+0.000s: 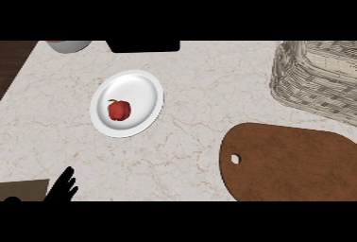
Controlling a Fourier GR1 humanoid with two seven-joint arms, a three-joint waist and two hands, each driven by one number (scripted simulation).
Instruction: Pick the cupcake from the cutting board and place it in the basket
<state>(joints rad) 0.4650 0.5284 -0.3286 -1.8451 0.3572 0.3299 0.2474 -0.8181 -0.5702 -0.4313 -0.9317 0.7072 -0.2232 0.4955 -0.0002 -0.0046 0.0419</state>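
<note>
Marble counter (209,71) | cutting board (293,165) lower right, wicker basket (314,80) above it | left hand (63,189) lower left, fingers straight, holding nothing

Plate (136,90) left, cutting board (293,163) right, basket (314,80) behind the board

The counter (209,71) lies open in a broad strip down its middle, from far edge to near edge. Left of that strip stands a plate (140,87) carrying a red pepper (119,109). The basket (307,85) blocks the far right corner, and the flat board (300,165) covers the near right corner. The gap between them narrows toward the right edge. A bowl (68,46) and a black object (143,46) sit at the far edge, left. The left hand (63,189) rests at the near left corner, fingers up.
</note>
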